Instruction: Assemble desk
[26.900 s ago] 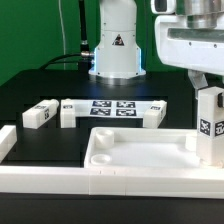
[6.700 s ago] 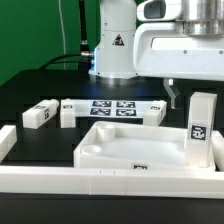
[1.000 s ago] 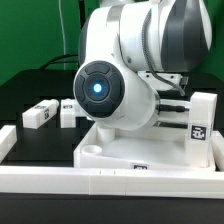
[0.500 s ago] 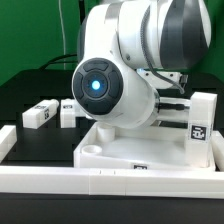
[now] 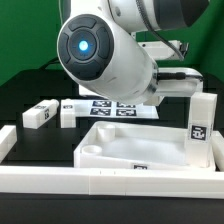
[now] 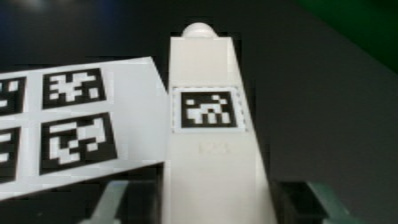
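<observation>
The white tray-like tabletop [image 5: 135, 150] lies near the front of the table. One white leg [image 5: 201, 128] stands upright in its corner on the exterior view's right. Two loose legs [image 5: 38, 114] [image 5: 67, 112] lie on the exterior view's left. In the wrist view a fourth white leg [image 6: 210, 120] with a square tag is held above the black table beside the marker board [image 6: 63, 115]. My gripper [image 6: 217, 205] is closed on this leg's near end. In the exterior view the arm hides the gripper.
The marker board [image 5: 112, 107] lies behind the tabletop. Long white border rails run along the front [image 5: 100, 183] and the exterior view's left [image 5: 8, 140]. The arm's bulky body [image 5: 100, 50] fills the upper part of the exterior view.
The arm's large joint has moved up and toward the exterior view's left, uncovering the marker board. The tabletop and the standing leg have not moved.
</observation>
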Motion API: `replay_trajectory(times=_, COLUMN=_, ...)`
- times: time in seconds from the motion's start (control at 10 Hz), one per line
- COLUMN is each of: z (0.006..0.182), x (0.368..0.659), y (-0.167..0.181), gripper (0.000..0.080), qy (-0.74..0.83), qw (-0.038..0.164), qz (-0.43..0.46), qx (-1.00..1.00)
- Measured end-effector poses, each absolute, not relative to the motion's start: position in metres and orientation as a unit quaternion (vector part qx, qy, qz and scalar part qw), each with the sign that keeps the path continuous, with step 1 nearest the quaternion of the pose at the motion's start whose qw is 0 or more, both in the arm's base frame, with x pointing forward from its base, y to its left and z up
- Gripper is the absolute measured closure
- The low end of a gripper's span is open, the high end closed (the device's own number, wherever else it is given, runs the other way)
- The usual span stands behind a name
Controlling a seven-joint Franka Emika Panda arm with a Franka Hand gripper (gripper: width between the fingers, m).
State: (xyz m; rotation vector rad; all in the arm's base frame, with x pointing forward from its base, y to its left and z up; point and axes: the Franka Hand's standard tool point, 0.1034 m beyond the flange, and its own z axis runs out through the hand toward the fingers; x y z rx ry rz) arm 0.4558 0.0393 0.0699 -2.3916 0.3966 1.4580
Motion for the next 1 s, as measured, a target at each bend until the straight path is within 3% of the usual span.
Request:
replay_trajectory(times=0.2, z=0.069, x=0.461, y=0.037, gripper=0.0509, qy=0.135, qw=0.159, qz=0.496, qx=-0.843)
replay_trajectory(times=0.3, z=0.077, x=0.47, y=0.028, gripper=0.0509, qy=0.128, qw=0.167, qz=0.474, qx=-0.855)
replay_trajectory(times=0.6, z=0.118, x=0.505, y=0.019, gripper=0.0509, qy=0.124, qw=0.16, qz=0.403, qx=-0.892)
replay_trajectory(times=1.0, z=0.12, x=0.525, y=0.019, gripper=0.0509, qy=0.141, qw=0.144, qz=0.275, qx=-0.94)
